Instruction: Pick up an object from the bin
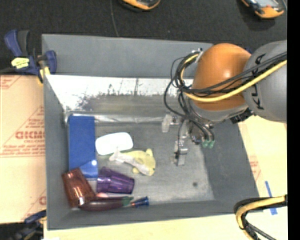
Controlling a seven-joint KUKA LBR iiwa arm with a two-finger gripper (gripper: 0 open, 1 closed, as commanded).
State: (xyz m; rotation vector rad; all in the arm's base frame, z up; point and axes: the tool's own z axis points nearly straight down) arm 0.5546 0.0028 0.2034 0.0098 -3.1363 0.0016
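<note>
grey metal floor of the bin (pixel 195 184) is lying bare under the gripper (pixel 181 151); i cannot tell if it is open or closed. the nearest thing, a crumpled yellow piece (pixel 142 161), is lying just left, beside a white oval (pixel 114 144). i'm judging it needs shifting left across open floor.
</note>
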